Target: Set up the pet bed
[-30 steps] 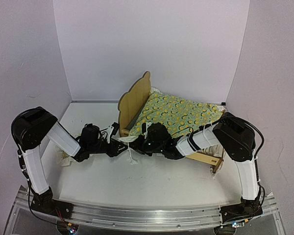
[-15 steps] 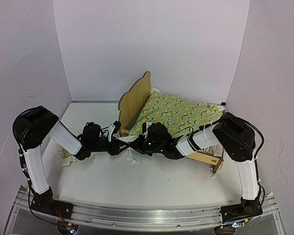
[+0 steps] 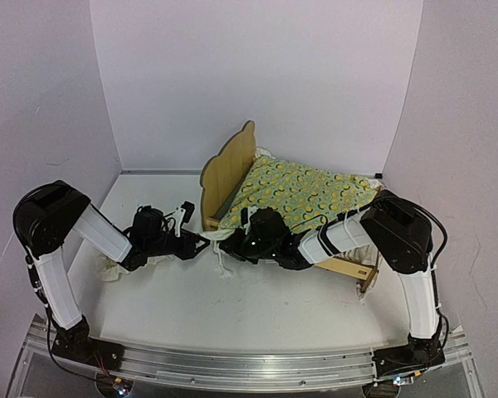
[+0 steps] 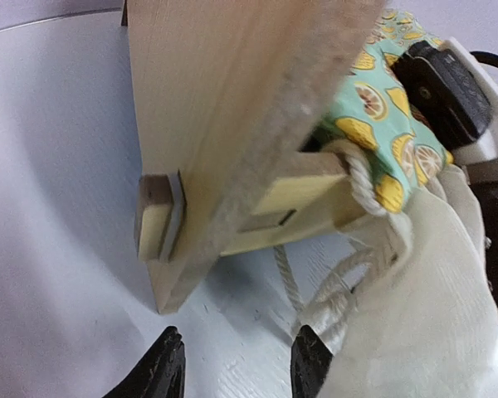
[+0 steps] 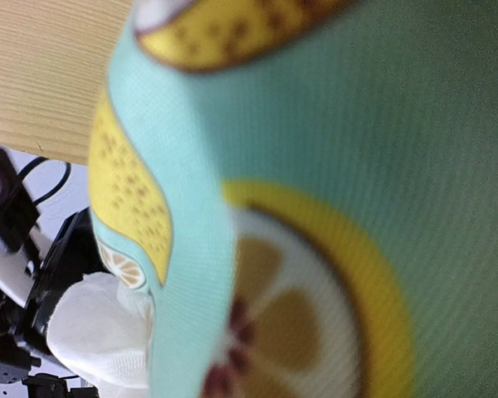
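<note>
The pet bed [image 3: 228, 170] stands at the middle back, its plywood headboard to the left. In the left wrist view its leg and side rail [image 4: 216, 99] are close ahead. A green-yellow quilt [image 3: 303, 192] lies spread over it. My left gripper [image 3: 197, 242] is low on the table by the bed's near-left corner. It is open [image 4: 236, 365] with nothing between the fingers, and its right fingertip [image 4: 309, 361] touches the quilt's white ruffle [image 4: 423, 315]. My right gripper [image 3: 231, 242] is at that same quilt corner. Quilt fabric [image 5: 332, 166] fills its wrist view and hides the fingers.
A small ruffled pillow [image 3: 109, 267] lies on the table under my left forearm. A white cord [image 4: 286, 278] hangs from the quilt corner to the table. White walls close in the left, back and right. The right arm stretches across the bed's near rail [image 3: 349, 267].
My left gripper has opened wider and drawn back to the left, away from the quilt corner. The right arm and the quilt have stayed put.
</note>
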You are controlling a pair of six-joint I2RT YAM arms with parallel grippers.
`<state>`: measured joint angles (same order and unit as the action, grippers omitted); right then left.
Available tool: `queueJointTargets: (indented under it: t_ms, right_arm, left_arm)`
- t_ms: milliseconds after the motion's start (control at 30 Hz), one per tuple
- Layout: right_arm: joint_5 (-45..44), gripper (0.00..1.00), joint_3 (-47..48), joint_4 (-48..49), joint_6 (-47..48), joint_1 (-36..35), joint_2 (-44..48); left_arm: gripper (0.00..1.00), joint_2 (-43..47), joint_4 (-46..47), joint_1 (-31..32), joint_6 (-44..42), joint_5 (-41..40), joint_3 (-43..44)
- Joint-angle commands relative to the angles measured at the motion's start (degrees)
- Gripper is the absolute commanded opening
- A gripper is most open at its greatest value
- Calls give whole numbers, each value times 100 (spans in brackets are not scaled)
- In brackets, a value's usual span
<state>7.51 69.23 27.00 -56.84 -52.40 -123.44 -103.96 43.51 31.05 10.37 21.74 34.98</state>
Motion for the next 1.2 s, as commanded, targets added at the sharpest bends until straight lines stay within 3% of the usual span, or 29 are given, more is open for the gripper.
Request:
queueJointTargets:
  t_ms: [0,467,1167]
  right_arm:
    - [-162,0,214,207,99,72,184]
    - [-208,0,274,201,61,74,138]
    - [-431,0,177,142,8,69,218]
  left_arm:
    - [42,-508,110,-7,149,144,639]
    - [42,-582,149,95,-364,776,609]
    - [44,-468,244,449,-591,647,608]
